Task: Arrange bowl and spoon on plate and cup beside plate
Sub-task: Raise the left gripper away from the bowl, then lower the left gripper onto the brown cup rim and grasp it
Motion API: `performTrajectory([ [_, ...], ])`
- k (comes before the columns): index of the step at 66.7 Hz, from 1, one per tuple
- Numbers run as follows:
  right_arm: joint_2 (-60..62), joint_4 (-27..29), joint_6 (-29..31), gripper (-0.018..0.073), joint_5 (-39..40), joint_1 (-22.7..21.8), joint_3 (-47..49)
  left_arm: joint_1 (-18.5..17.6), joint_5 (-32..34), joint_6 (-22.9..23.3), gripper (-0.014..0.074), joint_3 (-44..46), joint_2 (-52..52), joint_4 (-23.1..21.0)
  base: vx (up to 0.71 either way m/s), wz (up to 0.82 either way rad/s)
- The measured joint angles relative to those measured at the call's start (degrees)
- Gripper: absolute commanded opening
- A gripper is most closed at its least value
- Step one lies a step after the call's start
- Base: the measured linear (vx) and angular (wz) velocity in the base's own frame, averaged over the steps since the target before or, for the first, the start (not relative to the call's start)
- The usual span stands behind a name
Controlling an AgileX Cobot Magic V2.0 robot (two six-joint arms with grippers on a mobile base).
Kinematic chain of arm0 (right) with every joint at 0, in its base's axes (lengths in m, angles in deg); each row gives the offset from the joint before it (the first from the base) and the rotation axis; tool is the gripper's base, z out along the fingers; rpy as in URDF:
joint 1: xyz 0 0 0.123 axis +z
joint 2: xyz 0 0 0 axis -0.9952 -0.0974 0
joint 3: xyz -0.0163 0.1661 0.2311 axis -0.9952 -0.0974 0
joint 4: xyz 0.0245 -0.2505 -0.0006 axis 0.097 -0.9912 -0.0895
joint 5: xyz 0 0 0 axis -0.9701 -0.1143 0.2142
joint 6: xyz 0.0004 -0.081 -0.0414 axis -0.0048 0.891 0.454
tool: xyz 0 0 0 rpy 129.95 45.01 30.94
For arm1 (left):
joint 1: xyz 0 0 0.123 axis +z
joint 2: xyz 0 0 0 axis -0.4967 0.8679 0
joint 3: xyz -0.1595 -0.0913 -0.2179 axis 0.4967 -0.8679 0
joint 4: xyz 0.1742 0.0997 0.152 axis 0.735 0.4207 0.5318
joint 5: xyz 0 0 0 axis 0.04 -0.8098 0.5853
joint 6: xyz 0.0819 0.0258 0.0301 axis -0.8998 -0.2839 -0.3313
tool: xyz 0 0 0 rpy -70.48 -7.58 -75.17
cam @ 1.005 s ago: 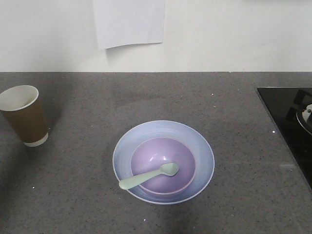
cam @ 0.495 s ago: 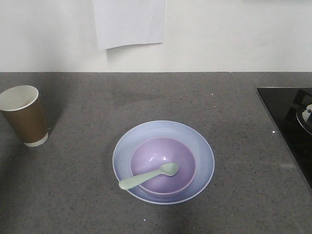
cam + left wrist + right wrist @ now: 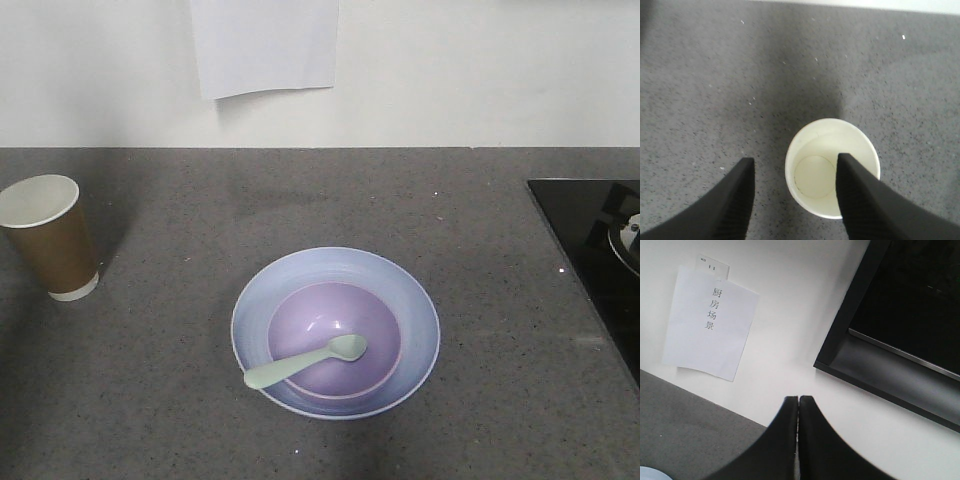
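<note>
The pale blue plate (image 3: 415, 300) lies at the middle of the grey counter. The purple bowl (image 3: 320, 315) sits on it, and the mint-green spoon (image 3: 310, 360) rests in the bowl with its handle over the bowl's front-left rim. The brown paper cup (image 3: 55, 245) stands upright at the far left, well apart from the plate. In the left wrist view my left gripper (image 3: 795, 159) hangs open above the cup (image 3: 815, 175), one finger over its mouth and the other left of it. My right gripper (image 3: 798, 399) is shut on nothing, raised toward the wall.
A black cooktop (image 3: 590, 240) takes up the counter's right end. A white paper sheet (image 3: 265, 45) hangs on the back wall, and it also shows in the right wrist view (image 3: 707, 325) beside a black cabinet (image 3: 910, 305).
</note>
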Motion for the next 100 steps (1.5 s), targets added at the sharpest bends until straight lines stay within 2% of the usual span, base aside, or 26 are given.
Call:
performTrajectory([
  [69,0.0,0.7,0.0,-0.0005,0.0,0.0,0.0,0.0,-2.7,-0.9,0.0379,0.0,16.0,0.8,0.00,0.00],
  [79,0.0,0.7,0.0,-0.0005,0.0,0.0,0.0,0.0,-2.8,-1.0,0.0287,0.0,16.7,0.8,0.00,0.00],
  [95,0.0,0.7,0.0,-0.0005,0.0,0.0,0.0,0.0,-2.8,-1.7,0.0000,0.0,16.8,0.8,0.00,0.00],
  [100,0.0,0.7,0.0,-0.0005,0.0,0.0,0.0,0.0,-2.8,-2.2,-0.0008,0.0,16.8,0.8,0.00,0.00],
])
